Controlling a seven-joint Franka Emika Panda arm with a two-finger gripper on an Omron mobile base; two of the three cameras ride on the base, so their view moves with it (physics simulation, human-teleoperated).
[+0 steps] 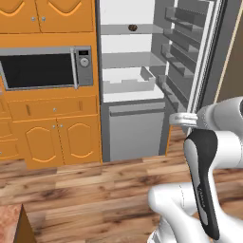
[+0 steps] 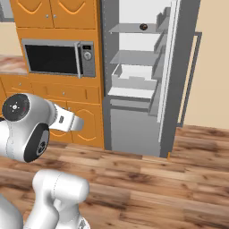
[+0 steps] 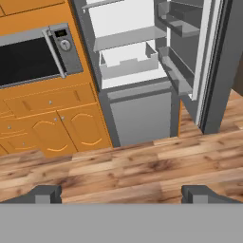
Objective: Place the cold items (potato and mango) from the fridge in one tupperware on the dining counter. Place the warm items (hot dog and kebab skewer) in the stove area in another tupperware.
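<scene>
My pincer [image 3: 121, 193] hung wide open and empty over the wood floor [image 3: 142, 166], the open fridge [image 3: 137, 71] well ahead, a small dark item [image 1: 133, 28] on its upper shelf.

Fridge [image 1: 130, 71] open, door [image 1: 190, 57] flanking right

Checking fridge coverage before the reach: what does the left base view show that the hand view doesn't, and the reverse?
Left base view: a small dark item on the fridge's upper shelf, and the upper cabinets. Hand view: the open gripper with fingertips over the wood floor. Both: the open fridge, its white drawer, the microwave and orange cabinets.
</scene>
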